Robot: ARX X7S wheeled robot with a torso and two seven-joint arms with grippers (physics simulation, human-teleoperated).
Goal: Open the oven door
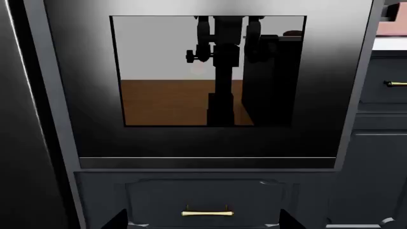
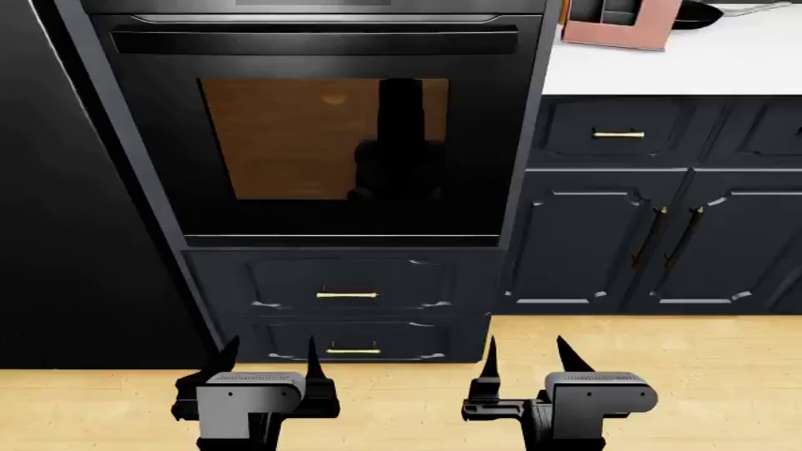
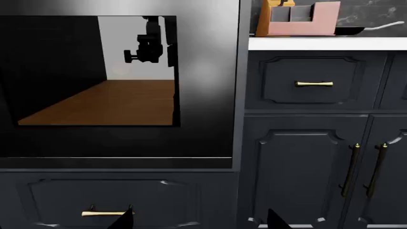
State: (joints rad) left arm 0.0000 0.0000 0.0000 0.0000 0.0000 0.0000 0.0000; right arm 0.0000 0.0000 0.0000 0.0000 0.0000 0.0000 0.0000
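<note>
Grippers hang low over the floor, left gripper (image 2: 272,362) and right gripper (image 2: 527,360), both with fingers spread and empty. The oven door (image 2: 326,141) stands shut, ahead and well above them. Its bar handle (image 2: 314,41) runs crosswise along the top edge, nearer the left arm.

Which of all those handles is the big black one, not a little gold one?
The wide black bar handle along the top edge of the oven door. Every other handle, like the drawer handle just beneath the oven, is small and brass.

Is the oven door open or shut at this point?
Shut: the oven door sits flush in its frame, bar handle untouched, both grippers low and clear.
</note>
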